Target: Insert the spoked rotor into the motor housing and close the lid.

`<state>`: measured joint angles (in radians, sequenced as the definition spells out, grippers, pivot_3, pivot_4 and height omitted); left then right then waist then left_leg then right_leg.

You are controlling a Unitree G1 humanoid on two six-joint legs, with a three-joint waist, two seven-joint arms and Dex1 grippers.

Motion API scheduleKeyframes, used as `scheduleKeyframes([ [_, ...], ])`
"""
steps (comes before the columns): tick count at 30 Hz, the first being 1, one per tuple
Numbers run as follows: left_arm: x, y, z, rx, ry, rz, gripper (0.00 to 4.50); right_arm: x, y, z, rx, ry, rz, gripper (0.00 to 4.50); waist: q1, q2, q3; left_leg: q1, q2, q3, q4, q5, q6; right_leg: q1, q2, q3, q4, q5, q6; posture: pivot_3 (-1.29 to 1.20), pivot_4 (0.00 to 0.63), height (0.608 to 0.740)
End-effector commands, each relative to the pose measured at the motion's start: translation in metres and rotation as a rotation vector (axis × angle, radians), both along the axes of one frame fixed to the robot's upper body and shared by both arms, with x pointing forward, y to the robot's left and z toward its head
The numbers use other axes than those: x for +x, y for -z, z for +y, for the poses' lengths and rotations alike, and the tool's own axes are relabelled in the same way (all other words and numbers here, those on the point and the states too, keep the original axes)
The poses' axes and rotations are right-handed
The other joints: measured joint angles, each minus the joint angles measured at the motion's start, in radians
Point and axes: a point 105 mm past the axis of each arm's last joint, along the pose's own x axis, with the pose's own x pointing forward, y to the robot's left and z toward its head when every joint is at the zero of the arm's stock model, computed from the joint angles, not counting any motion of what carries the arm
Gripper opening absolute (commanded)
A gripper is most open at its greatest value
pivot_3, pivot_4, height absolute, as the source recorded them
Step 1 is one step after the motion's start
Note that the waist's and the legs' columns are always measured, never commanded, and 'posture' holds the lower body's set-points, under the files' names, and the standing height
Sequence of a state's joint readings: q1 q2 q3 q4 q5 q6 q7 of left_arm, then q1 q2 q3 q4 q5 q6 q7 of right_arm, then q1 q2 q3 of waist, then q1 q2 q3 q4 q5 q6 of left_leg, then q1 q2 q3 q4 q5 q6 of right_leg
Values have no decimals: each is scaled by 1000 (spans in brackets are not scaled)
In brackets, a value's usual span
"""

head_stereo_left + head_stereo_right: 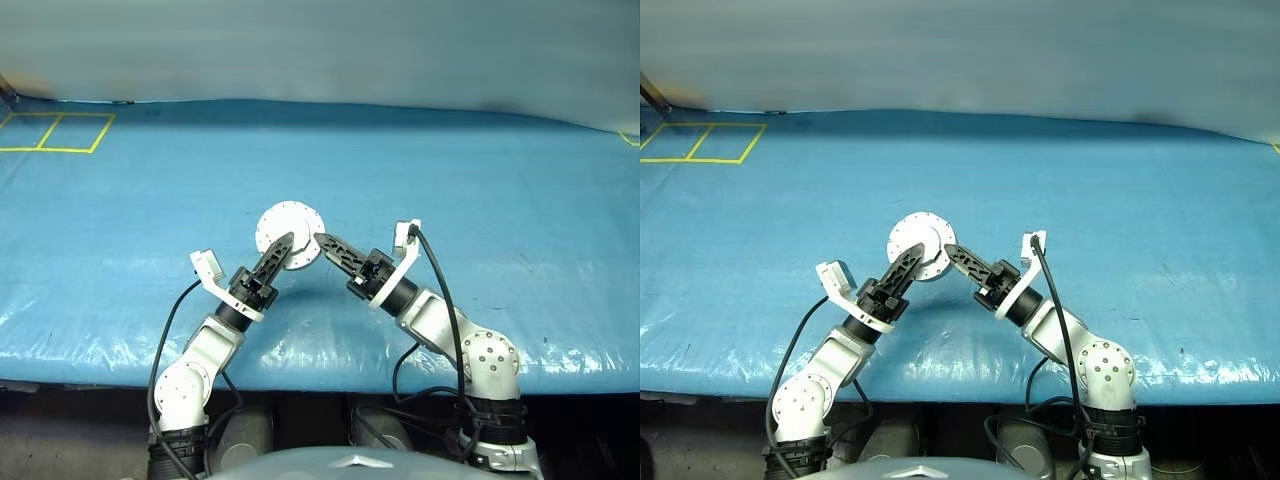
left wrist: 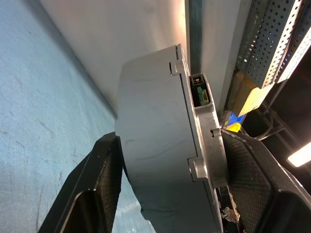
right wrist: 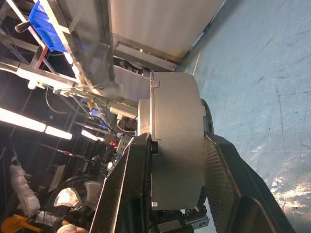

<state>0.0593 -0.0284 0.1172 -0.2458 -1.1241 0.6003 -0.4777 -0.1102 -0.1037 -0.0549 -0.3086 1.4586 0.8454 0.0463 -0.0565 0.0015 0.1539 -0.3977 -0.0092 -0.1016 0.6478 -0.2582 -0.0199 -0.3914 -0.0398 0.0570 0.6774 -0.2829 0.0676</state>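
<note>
The motor housing is a round silver-grey disc held level above the blue table, its flat bolted face up. My left gripper reaches up from the left, and its fingers sit against both sides of the housing's grey body. From the right, my right gripper is shut on the same housing, its pads pressing both faces of it. The lid shows as a thinner flanged disc lying flat against the housing. The spoked rotor is hidden.
A wide blue sheet covers the table. Yellow tape rectangles mark its far left corner. The table's front edge runs just ahead of my arms, and a pale wall stands behind the table.
</note>
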Motion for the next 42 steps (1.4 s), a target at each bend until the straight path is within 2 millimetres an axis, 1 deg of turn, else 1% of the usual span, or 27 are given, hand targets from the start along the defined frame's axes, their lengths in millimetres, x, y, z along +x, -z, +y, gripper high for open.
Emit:
scheduleKeyframes([
  [1,-4,-22,2,-18,0,-95,2795,0,-12,0,40,7,-42,1148,-2,0,0,0,0,0,0,0,0,0,0,0,0,0,0,0,150,740],
  [5,-3,-24,-4,-2,11,-88,2709,1,-10,2,43,6,-34,1148,0,0,0,0,0,0,0,0,0,0,0,0,0,0,0,0,150,740],
  [7,-3,-28,-7,-34,32,-93,2709,2,-5,6,28,-1,-15,1148,2,0,0,0,0,0,0,0,0,0,0,0,0,0,0,0,150,740],
  [9,-7,-31,-14,-57,94,-95,2709,2,-1,9,17,-9,5,1148,1,0,0,0,0,0,0,0,0,0,0,0,0,0,0,0,150,740],
  [11,-11,-28,-21,-62,150,-53,2671,3,3,10,9,-12,22,1148,1,0,0,0,0,0,0,0,0,0,0,0,0,0,0,0,150,740],
  [13,-14,-27,-23,-86,185,-20,2661,2,6,12,4,-18,34,1148,1,0,0,0,0,0,0,0,0,0,0,0,0,0,0,0,150,740],
  [15,-23,-30,-30,-104,277,-1,2661,4,9,14,-6,-14,51,1148,1,-1,0,0,0,-1,0,0,0,0,0,0,0,0,0,0,150,740],
  [17,-29,-27,-36,-97,346,33,2661,6,13,14,0,0,73,1148,1,-1,0,0,0,-1,0,0,0,0,0,0,0,0,0,0,150,740],
  [21,-27,-19,-34,-76,360,71,2661,7,12,15,17,0,78,1148,1,-1,0,0,0,-1,0,0,0,0,0,0,0,0,0,0,150,740],
  [26,-32,-20,-32,-23,400,40,2661,7,15,16,-10,0,81,1148,1,-1,0,0,0,-1,0,0,0,0,0,0,0,0,0,0,150,740],
  [32,-25,-10,-27,15,357,71,2661,2,13,19,-59,-30,18,1148,3,-1,0,0,0,-1,0,0,0,0,0,0,0,0,0,0,150,740],
  [34,-21,-7,-27,25,335,81,2661,3,12,19,-58,-22,9,1889,4,-1,0,0,0,-1,0,0,0,0,0,0,0,0,0,0,150,740],
  [35,-20,-6,-27,32,328,86,2661,4,11,19,-54,-18,5,2109,4,-1,0,0,0,-1,0,0,-1,0,0,0,0,0,0,0,150,740],
  [36,-19,-5,-27,40,321,91,2661,4,11,19,-54,-17,2,2526,4,-1,0,0,0,-1,0,0,-1,0,0,0,0,0,0,0,150,740],
  [39,-15,-4,-21,45,286,94,2661,3,11,20,-49,-36,5,3482,4,-1,1,0,0,-1,0,0,-1,0,0,0,0,0,0,0,150,740],
  [42,-12,-4,-18,46,263,93,2661,2,8,20,-31,-41,-7,3482,2,0,1,0,0,-1,0,0,-1,-1,0,0,1,0,0,0,150,740],
])
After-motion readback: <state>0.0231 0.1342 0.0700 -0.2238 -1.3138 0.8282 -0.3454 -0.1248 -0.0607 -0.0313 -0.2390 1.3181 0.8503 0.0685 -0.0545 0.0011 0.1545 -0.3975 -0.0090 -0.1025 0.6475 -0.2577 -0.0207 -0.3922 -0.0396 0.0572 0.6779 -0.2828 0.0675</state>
